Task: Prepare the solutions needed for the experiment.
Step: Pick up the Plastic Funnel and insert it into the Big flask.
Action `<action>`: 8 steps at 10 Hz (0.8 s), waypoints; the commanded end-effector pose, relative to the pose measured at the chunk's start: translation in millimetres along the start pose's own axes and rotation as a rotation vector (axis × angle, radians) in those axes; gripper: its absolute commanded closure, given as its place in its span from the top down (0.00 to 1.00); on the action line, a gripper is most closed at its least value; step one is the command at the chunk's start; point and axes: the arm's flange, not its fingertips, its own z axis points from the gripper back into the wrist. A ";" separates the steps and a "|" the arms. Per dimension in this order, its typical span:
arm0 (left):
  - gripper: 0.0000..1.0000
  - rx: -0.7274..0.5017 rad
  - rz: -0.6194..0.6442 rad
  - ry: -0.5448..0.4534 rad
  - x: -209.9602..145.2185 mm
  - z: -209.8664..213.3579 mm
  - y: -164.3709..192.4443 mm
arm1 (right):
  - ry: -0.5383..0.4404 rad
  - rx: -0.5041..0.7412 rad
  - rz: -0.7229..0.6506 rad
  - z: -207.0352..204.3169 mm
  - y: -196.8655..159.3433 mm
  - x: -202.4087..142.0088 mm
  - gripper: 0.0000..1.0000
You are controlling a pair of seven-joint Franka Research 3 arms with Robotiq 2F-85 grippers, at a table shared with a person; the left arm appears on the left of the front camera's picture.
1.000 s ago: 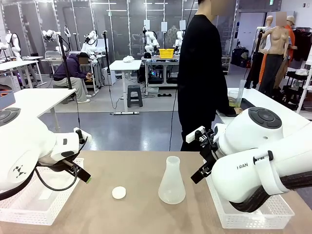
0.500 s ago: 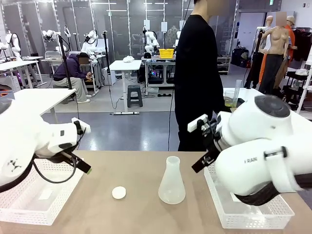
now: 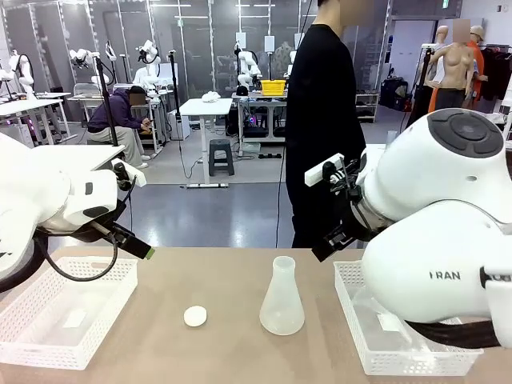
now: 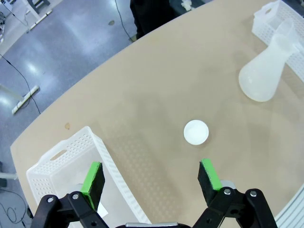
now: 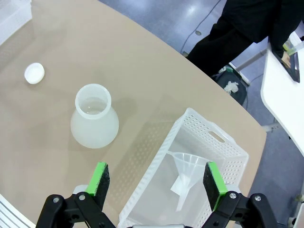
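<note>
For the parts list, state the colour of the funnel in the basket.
Translucent, colourless plastic; the funnel shows best in the right wrist view.

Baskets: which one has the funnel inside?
The white basket at the robot's right, by the flask; a clear funnel lies in it, unlike the left basket.

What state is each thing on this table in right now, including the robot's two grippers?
Flask: upright, uncapped, no liquid visible.
White cap: lying loose on the table, apart from the flask.
Funnel: lying on its side in the right basket.
Left gripper: jaws open, holding nothing.
Right gripper: jaws open, holding nothing.
</note>
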 end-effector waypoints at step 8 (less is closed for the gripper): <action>1.00 -0.413 0.277 -0.099 -3.4 -20.7 24.4 | -0.063 0.249 -0.297 -13.1 -22.1 -2.1 1.00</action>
